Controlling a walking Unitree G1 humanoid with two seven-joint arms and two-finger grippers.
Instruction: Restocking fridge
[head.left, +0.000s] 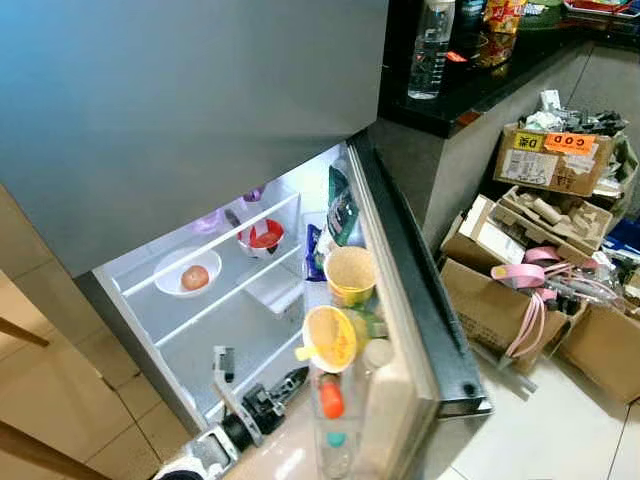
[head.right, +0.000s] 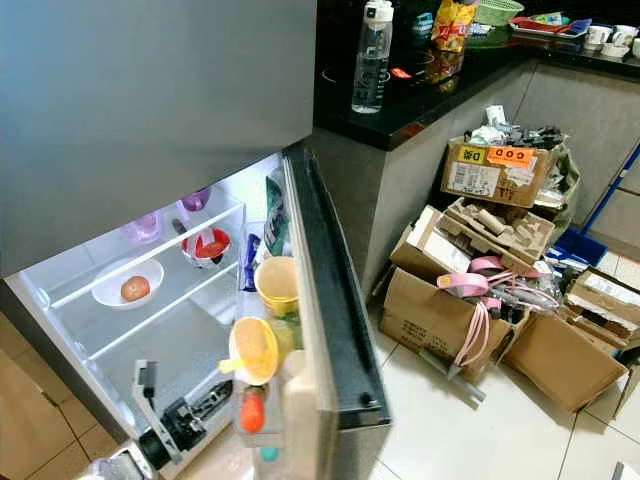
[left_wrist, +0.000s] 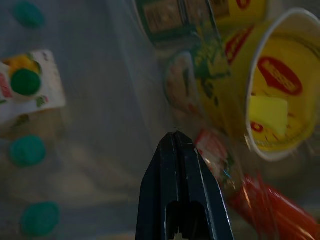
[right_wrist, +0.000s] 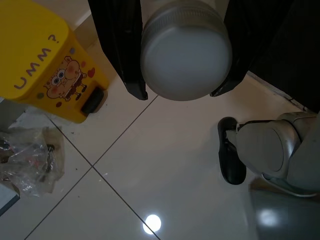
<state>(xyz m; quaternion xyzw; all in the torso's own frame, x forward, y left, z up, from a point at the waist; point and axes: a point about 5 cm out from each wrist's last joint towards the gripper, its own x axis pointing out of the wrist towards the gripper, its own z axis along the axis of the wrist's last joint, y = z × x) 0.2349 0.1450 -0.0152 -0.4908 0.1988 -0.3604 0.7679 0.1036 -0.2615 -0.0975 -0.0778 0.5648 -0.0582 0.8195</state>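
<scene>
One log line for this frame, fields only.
fridge door: open | left gripper: shut, empty, at door shelf by yellow cup | right gripper: holding white-capped bottle above floor

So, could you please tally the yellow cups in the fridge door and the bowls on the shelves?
Yellow cups: 2 (upright, tipped)
Bowls: 2 (white bowl, red bowl)
Total: 4

Left tool (left_wrist: 176, 137) closed, reaching forward low, right tool (right_wrist: 178, 92) clamped, pointing floorward
</scene>
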